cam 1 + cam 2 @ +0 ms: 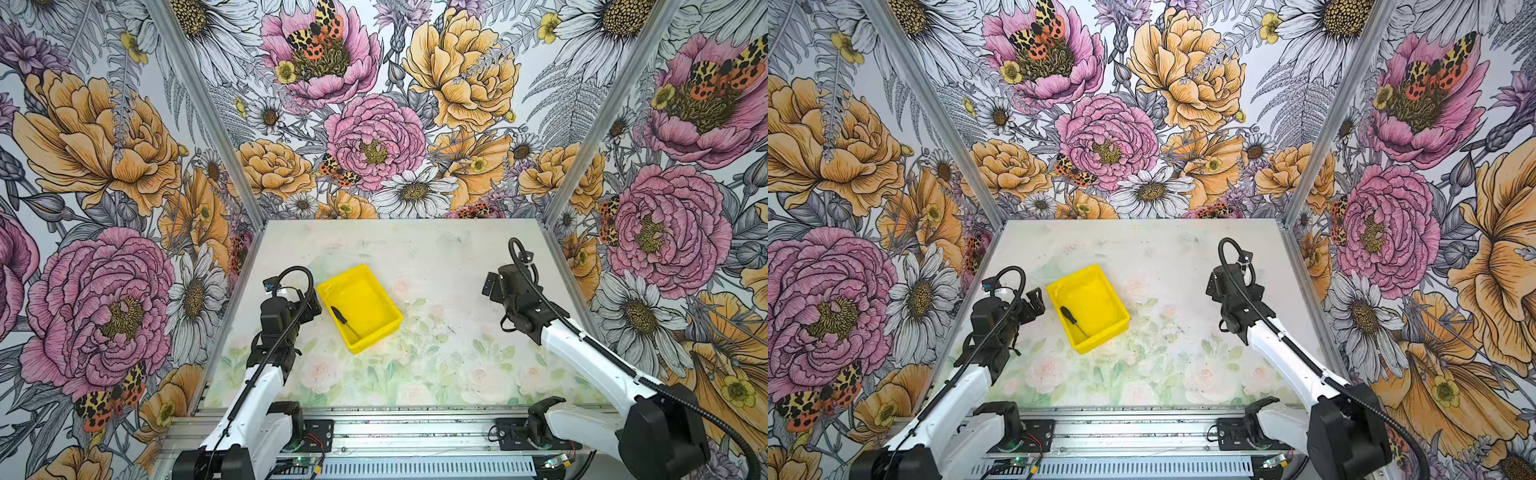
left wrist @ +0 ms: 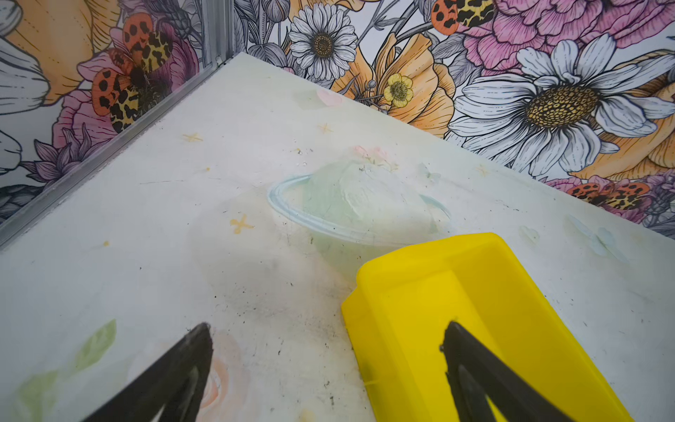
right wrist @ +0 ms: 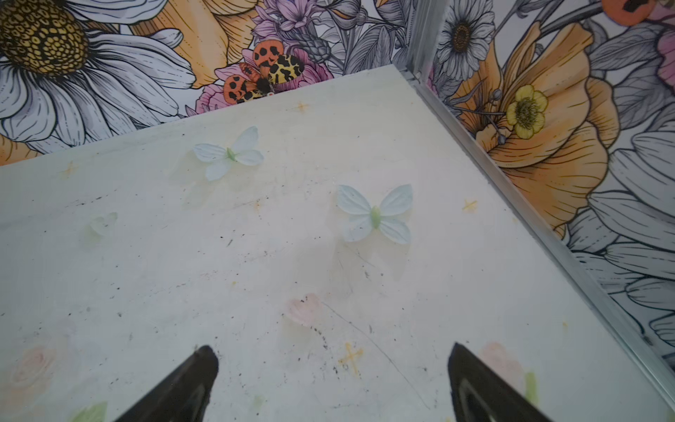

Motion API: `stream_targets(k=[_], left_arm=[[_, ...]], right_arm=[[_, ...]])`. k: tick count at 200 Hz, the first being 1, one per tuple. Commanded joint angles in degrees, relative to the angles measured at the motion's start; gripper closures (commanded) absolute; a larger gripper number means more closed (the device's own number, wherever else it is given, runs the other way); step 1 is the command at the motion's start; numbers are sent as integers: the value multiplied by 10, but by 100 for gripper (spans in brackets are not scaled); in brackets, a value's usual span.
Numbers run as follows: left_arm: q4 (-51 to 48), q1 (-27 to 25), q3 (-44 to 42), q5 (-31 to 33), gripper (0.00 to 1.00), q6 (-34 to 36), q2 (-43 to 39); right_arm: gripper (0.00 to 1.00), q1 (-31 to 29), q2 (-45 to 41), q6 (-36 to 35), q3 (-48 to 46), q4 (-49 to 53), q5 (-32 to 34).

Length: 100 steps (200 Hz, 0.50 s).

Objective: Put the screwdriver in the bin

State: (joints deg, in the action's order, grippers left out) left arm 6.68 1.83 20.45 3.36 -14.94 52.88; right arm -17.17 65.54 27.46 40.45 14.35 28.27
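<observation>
**Visibility limits.** The screwdriver (image 1: 344, 320) (image 1: 1072, 320) shows in both top views only. Its thin shaft is hard to make out against the yellow floor. In the left wrist view the bin (image 2: 412, 292) is cut off by the frame edge, and one jaw tip overlaps its interior. The right wrist view shows only the tabletop (image 3: 219, 263) and the wall corner.

**Arm pose.**
- The left arm (image 1: 266, 374) (image 1: 967, 382) is raised just beside the bin's left long wall. The left jaws are spread wide and grip nothing. In the wrist view one tip shows over the tabletop (image 2: 182, 219) and the other over the bin.
- The right arm (image 1: 582, 345) (image 1: 1279, 345) stands on the right side, well apart from the bin. The right jaws are fully spread and empty above bare tabletop.

**Task item.** The screwdriver lies flat on the floor of the bin (image 1: 370, 291) (image 1: 1096, 291), close to the wall nearest the left arm. Its black handle points towards the far end.

**Surroundings.** The bin sits skewed, left of centre, on the faded flower-print tabletop (image 1: 436, 270) (image 1: 1163, 266). Floral walls (image 1: 374, 124) (image 1: 1108, 124) enclose three sides.
</observation>
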Motion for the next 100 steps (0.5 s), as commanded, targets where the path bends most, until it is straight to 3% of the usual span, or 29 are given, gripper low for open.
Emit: stream_targets(k=[1,25,56,100], left_arm=[[82,12,14,13,1,47,29],[131,14,12,14,1,70,76],[229,19,-3,11,1,89,137],[335,22,1,-9,1,101,225]], right_arm=[[0,22,-8,-107,-41,-147,-16],[0,55,30,-166,-65,-208,-31],[1,111,80,-203,-88,-309,-99],[1,182,163,-202,-83,-417,-168]])
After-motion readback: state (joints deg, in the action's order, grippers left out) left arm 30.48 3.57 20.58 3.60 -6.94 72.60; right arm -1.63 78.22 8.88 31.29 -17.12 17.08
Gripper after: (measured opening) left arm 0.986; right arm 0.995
